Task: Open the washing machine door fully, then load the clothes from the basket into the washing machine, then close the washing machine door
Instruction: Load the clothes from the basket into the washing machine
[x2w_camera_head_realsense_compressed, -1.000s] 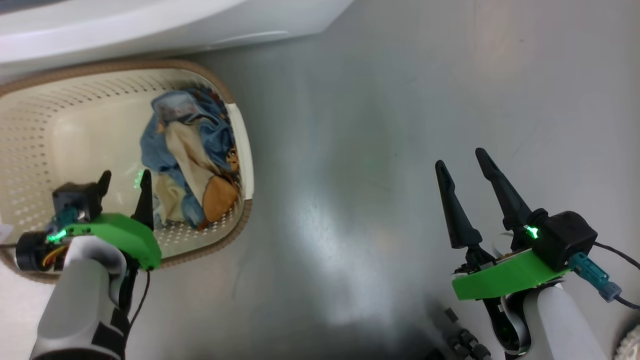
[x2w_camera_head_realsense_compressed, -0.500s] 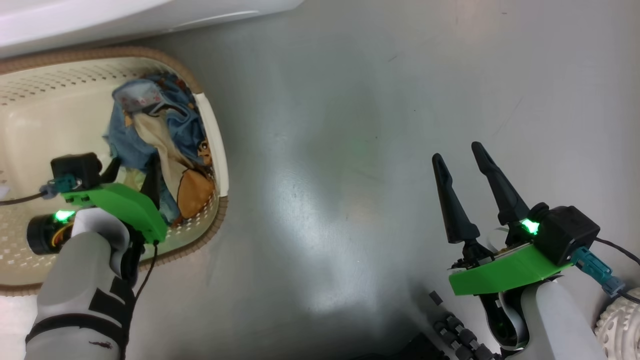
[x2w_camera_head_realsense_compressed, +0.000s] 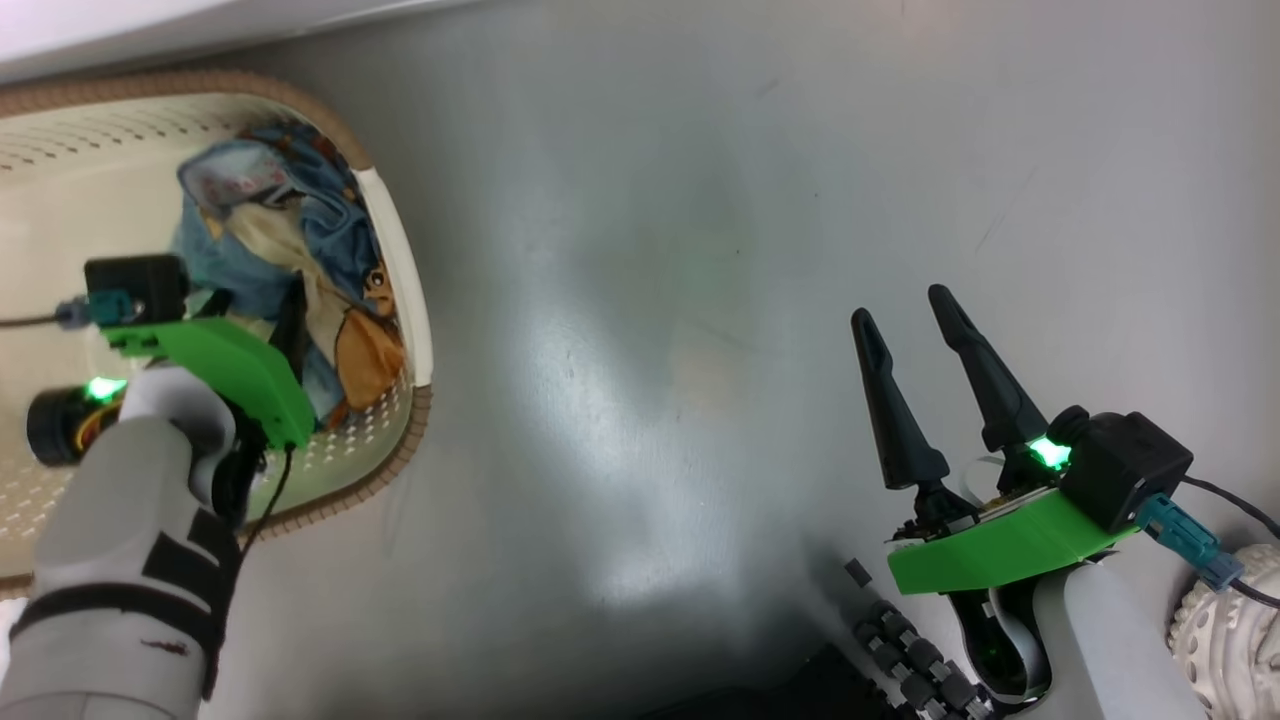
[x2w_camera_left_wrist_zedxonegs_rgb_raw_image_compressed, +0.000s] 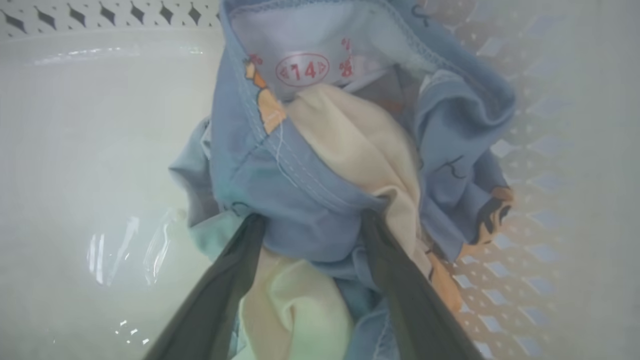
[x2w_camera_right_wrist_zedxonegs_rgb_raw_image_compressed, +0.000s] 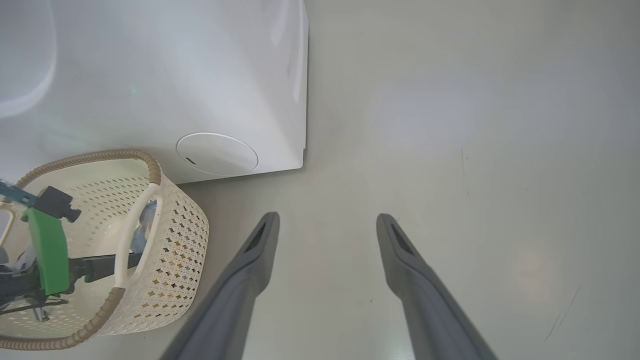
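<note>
The left tool (x2w_camera_left_wrist_zedxonegs_rgb_raw_image_compressed: 311, 218) is down inside the basket (x2w_camera_head_realsense_compressed: 395, 240), its two dark fingers spread wide and pushed into the clothes (x2w_camera_left_wrist_zedxonegs_rgb_raw_image_compressed: 320, 165). A fold of light-blue fabric bulges between the fingertips, with cream cloth just below and beside it; the jaws have not closed on it. Straight ahead of the fingers lies a white patch on the inside of a blue hem, printed in red with "14" inside an oval flanked by small triangles. The red marks just to its right are too blurred to read. Orange-brown cartoon shapes show on the fabric off to the right of the tool, against the basket's perforated wall.

The right tool (x2w_camera_head_realsense_compressed: 900, 307) hangs well apart from the basket over the bare grey floor (x2w_camera_head_realsense_compressed: 650, 300) — fingers parted, nothing between them. Ahead of it and to its left stands the washing machine (x2w_camera_right_wrist_zedxonegs_rgb_raw_image_compressed: 175, 75), with the basket just in front of its white lower panel and round cover (x2w_camera_right_wrist_zedxonegs_rgb_raw_image_compressed: 217, 153).
</note>
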